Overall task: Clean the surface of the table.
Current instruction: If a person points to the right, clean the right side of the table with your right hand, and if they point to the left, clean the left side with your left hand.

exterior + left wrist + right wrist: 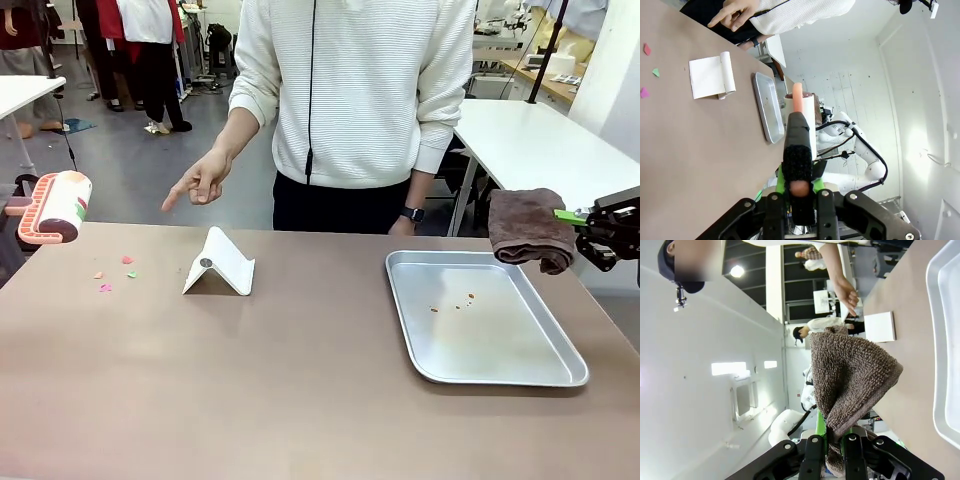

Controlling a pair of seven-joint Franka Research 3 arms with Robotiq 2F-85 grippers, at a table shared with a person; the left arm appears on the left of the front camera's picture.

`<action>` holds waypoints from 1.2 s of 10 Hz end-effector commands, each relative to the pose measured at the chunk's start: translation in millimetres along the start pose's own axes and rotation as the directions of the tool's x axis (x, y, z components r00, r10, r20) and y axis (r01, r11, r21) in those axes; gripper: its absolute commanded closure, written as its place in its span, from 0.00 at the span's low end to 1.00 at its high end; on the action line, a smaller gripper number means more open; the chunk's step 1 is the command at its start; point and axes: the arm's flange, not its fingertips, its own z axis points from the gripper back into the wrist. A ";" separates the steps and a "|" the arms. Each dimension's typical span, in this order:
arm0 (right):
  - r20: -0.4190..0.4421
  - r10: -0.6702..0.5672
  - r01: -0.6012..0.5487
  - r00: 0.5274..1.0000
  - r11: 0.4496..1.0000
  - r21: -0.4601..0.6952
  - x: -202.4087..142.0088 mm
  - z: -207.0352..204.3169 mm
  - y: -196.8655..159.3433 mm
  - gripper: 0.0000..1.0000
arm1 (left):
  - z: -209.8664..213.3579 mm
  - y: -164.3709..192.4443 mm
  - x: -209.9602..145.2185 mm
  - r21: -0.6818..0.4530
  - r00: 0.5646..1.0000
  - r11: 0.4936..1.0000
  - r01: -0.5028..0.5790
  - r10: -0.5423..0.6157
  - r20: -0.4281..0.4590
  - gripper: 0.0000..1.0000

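Brown table (300, 400) spans foreground, person standing behind. On it: four paper scraps (128, 260) at left, one folded white card (222, 265), one metal tray (500, 379) holding few crumbs. Left gripper (799, 189) clamps one lint roller (62, 205), label unreadable. Right gripper (575, 218) clamps one brown towel (530, 228). One hand (200, 182) points toward scraps.

There is one matte brown-taupe rectangular counter (300, 400), one shallow silver metal tray (500, 340), one white folded card stand (225, 268), one white lint roller with a pink frame (62, 203) and one brown terry cloth (530, 228). Four small coloured paper scraps (127, 260) lie there (red, green, orange, magenta). The tray's tiny specks (434, 308) number three or four, too small to count surely.
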 end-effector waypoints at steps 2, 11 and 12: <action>0.003 -0.013 0.013 1.000 1.000 0.001 -0.9 0.9 3.8 1.00 | 11.7 6.7 5.9 0.173 0.997 0.984 -0.032 0.019 0.077 0.78; 0.003 -0.013 0.013 1.000 1.000 0.001 -0.9 0.9 3.8 1.00 | 31.5 90.0 39.6 0.417 0.929 0.847 -0.329 0.212 0.302 0.78; 0.003 -0.013 0.013 1.000 1.000 0.001 -0.9 0.9 3.8 1.00 | 31.0 96.7 43.4 0.433 0.924 0.832 -0.347 0.225 0.310 0.78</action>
